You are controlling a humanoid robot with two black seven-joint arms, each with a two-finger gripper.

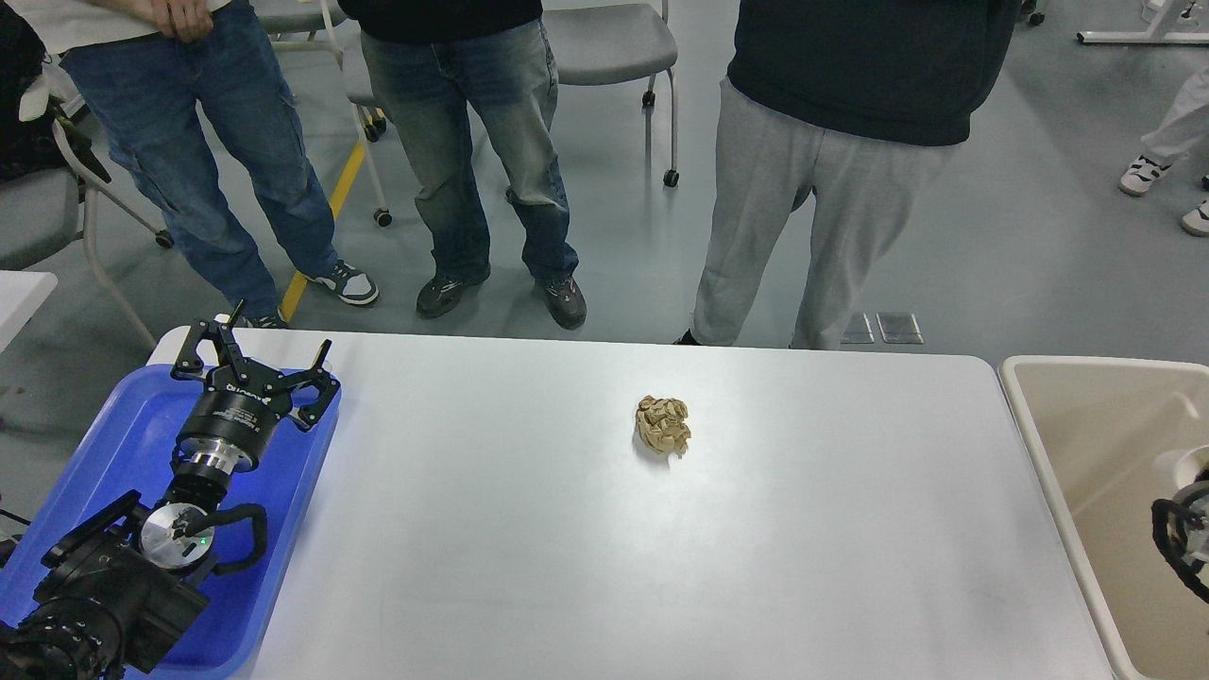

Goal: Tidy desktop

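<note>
The desktop (529, 567) is a wide white tabletop. A crumpled brown paper ball (663, 424) lies on it, a little right of the middle. My left gripper (257, 364) is open and empty, hovering over the far end of the blue tray (104, 444) at the table's left end, well left of the paper ball. Of my right arm (1183, 548) only a dark wrist part with a cable shows at the right edge, over the beige bin (1067, 444); its fingers are out of view.
Three people stand close behind the table's far edge (604, 342). Grey chairs (604, 47) stand behind them. A pale round thing (1181, 465) lies in the beige bin near my right arm. Another white table corner (19, 293) shows at far left.
</note>
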